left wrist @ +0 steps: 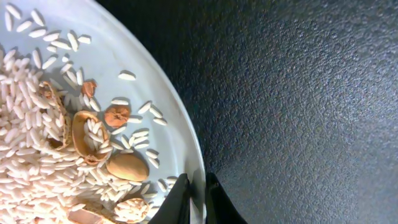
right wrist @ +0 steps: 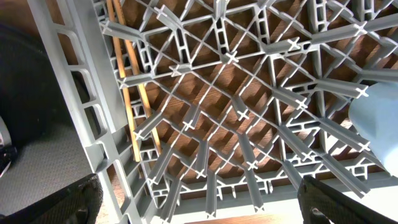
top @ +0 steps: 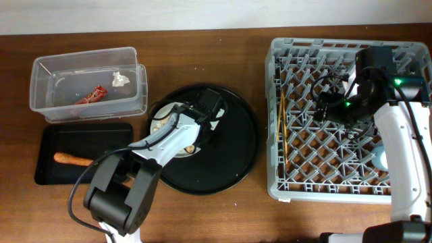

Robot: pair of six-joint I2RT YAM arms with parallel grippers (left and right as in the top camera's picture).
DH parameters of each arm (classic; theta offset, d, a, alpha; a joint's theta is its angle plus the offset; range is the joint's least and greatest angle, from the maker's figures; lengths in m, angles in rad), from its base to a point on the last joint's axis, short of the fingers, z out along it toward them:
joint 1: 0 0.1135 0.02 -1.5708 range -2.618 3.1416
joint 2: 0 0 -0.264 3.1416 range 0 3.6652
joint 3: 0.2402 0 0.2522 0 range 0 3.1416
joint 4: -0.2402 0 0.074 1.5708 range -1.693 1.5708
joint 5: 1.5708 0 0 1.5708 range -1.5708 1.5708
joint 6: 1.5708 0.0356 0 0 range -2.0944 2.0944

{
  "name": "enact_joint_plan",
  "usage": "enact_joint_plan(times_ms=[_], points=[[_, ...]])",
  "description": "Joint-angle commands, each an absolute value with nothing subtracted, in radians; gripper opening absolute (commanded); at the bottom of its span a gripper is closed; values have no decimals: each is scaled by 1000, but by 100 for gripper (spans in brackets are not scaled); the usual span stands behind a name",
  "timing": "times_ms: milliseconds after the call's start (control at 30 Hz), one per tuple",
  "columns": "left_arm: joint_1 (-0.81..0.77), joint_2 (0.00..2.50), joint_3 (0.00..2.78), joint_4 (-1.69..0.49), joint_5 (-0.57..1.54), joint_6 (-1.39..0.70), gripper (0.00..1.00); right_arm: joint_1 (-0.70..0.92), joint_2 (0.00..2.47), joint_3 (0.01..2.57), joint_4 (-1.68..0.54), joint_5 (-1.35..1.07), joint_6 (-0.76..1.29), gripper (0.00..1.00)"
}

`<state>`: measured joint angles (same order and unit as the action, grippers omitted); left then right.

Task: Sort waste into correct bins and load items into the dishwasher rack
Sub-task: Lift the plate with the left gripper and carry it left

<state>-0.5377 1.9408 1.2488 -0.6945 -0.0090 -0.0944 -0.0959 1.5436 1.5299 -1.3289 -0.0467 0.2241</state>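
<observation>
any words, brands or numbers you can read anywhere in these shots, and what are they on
No text can be read in any view.
Red snack wrapper in the clear plastic rectangular tub: any print is too small to read.
Pale grey-white round plate, large square grey plastic dishwasher rack, large round black tray: no marks show.

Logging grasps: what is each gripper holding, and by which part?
The left gripper clamps the plate by its rim; the right gripper is open, holding nothing.
</observation>
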Motion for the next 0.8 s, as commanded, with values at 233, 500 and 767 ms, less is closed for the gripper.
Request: enact_joint_plan(times_ms=[233,500,767], points=[[-537,1979,1207,-726,-51,-120,17,-99,1547,1535,-1336,-49,217,100],[-537,1988,1216,-744,-81,-120,1,-99,1547,1535,-1338,-49,217,100],[-541,1987,1352,-926,-156,-168,1,-99,1547,1535,-1340,-49,217,100]])
